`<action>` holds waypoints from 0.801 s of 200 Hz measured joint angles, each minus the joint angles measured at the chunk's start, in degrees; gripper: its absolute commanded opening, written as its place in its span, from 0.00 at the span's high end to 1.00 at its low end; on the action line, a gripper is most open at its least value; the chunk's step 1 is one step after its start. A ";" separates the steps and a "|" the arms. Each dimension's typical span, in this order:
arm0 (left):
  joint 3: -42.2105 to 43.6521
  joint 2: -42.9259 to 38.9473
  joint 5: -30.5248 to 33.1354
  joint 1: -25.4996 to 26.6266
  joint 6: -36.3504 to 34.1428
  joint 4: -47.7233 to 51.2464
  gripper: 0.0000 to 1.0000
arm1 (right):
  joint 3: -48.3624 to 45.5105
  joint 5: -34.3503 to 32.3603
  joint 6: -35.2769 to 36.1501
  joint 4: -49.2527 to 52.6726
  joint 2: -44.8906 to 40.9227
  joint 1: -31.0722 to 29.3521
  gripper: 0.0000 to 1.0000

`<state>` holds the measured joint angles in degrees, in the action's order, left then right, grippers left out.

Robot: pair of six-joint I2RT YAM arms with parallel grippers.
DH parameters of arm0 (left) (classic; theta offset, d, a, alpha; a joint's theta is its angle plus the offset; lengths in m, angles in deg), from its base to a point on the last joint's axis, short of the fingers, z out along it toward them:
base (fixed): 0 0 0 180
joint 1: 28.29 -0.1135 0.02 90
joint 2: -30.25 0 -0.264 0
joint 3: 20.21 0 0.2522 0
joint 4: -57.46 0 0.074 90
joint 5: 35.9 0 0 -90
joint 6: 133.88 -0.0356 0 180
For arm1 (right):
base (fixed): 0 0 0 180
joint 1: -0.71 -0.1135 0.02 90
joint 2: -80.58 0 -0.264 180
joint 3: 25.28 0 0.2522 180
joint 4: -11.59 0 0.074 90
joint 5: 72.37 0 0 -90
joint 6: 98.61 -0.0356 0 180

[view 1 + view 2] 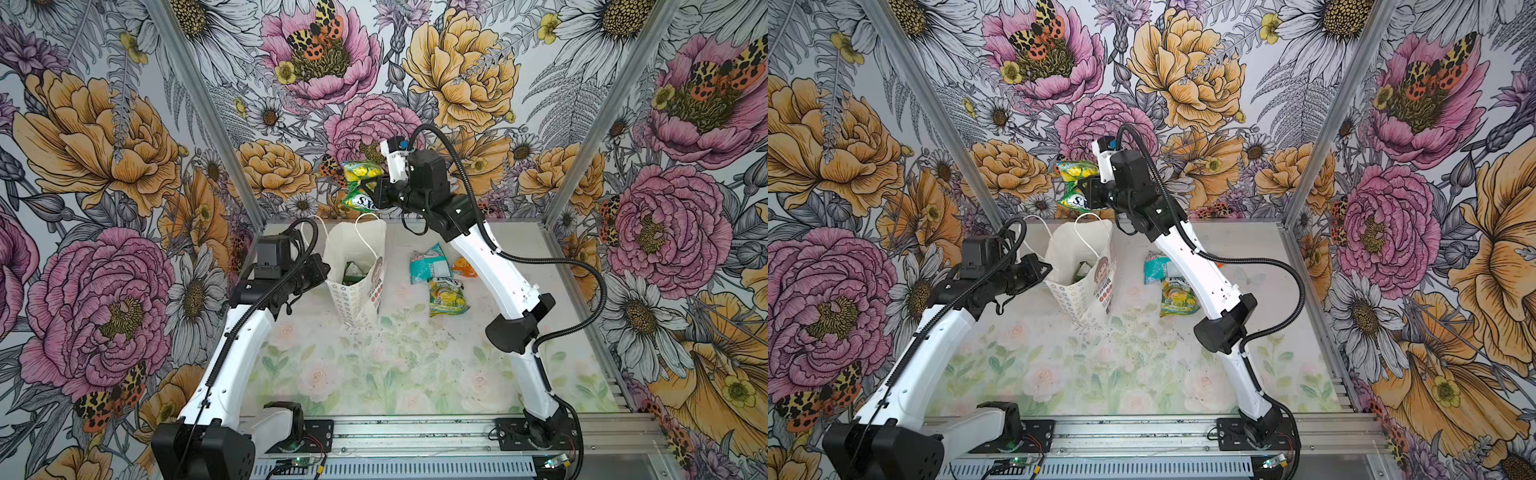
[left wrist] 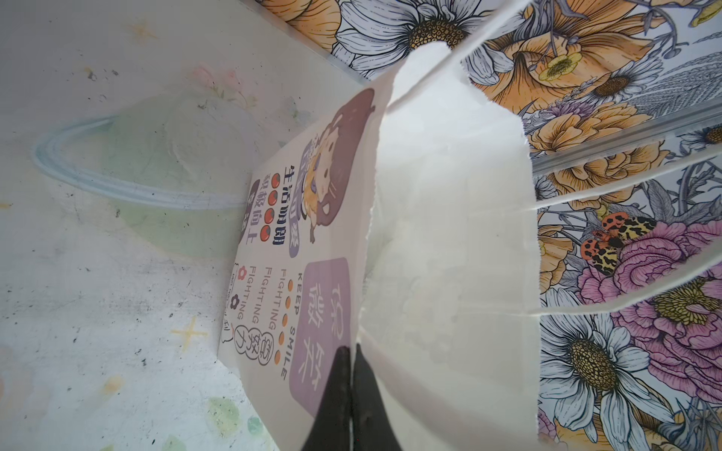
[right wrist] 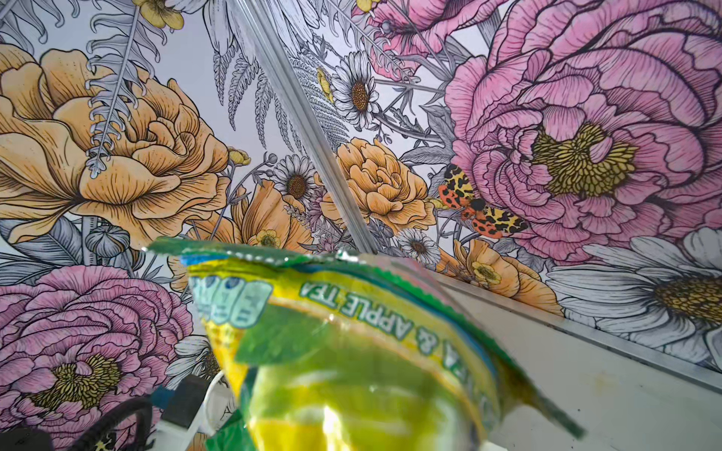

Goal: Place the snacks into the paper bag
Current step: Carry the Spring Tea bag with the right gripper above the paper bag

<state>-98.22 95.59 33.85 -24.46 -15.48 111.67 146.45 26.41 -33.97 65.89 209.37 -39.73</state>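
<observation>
The white paper bag [image 1: 357, 245] [image 1: 1071, 245] stands open at the back of the table, with a packet [image 1: 352, 271] partly showing inside. My left gripper [image 1: 327, 269] [image 2: 351, 348] is shut on the bag's rim [image 2: 367, 273] beside the printed front. My right gripper [image 1: 376, 189] [image 1: 1091, 189] hangs above the bag's far edge, shut on the middle of a green-yellow snack packet [image 1: 360, 172] [image 1: 1076, 171] [image 3: 351, 343]; that packet hides its fingers in the right wrist view. A teal-white packet [image 1: 428, 264], an orange one [image 1: 464, 268] and another green-yellow one [image 1: 446, 297] lie right of the bag.
Flower-printed walls [image 1: 124, 166] close the table in on the left, back and right. The right arm [image 1: 490, 270] reaches over the loose packets and partly hides them in a top view. The bag's cord handles [image 1: 368, 237] stand up over its mouth.
</observation>
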 measured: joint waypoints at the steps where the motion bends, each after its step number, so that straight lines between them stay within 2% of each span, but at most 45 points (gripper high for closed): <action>1: 0.00 0.00 0.00 0.00 0.00 0.00 1.00 | 0.00 -0.02 0.00 -0.17 0.04 -0.02 1.00; 100: 0.24 -0.37 0.00 0.00 0.20 0.00 1.00 | 0.11 0.37 1.49 -17.11 4.02 -1.27 1.00; 160: 0.24 -0.37 0.00 0.00 0.20 0.00 1.00 | -0.17 2.21 1.14 -19.04 9.03 -1.27 1.00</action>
<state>-97.98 95.22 33.85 -24.46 -15.28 111.67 146.27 28.62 -32.83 46.85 218.40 -41.00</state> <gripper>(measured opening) 0.040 0.067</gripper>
